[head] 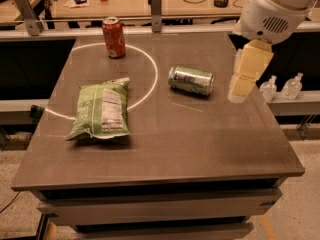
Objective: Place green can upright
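Note:
The green can point(191, 80) lies on its side on the table point(200, 134), right of centre, its silver ends pointing left and right. My gripper point(243, 79), with pale yellow fingers, hangs from the white arm point(270, 9) over the table's right part, a short way to the right of the can and above the surface. It holds nothing.
A red soda can point(114, 37) stands upright at the back left. A flat green chip bag point(100, 110) lies at the left. A white circle line point(150, 74) is marked on the tabletop. Small bottles point(280, 88) stand on a ledge past the right edge.

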`<state>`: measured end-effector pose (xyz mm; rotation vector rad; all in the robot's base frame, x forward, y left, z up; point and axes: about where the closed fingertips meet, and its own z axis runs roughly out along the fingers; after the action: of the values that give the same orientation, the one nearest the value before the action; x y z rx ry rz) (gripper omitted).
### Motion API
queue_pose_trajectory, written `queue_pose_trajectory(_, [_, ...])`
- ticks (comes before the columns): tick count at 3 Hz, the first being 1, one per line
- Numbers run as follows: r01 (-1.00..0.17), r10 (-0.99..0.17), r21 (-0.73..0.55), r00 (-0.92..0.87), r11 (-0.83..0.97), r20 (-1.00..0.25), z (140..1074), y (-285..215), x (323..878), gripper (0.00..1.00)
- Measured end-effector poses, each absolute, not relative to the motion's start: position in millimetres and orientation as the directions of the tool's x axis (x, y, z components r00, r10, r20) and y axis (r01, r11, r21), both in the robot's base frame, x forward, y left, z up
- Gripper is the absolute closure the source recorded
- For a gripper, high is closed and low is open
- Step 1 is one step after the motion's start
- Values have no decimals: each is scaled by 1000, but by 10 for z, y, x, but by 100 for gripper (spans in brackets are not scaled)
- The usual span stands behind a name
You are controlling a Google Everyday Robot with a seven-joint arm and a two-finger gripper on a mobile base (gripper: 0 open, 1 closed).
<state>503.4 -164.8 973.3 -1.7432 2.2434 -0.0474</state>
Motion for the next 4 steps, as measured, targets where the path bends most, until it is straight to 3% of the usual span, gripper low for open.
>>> queue_pose_trajectory(2, [-948,-920,-114,-253,298,-300,9616,-1060,5492,0])
queue_pose_trajectory(4, [-928,-901,-185,-244,324,-359,9590,-631,5876,0])
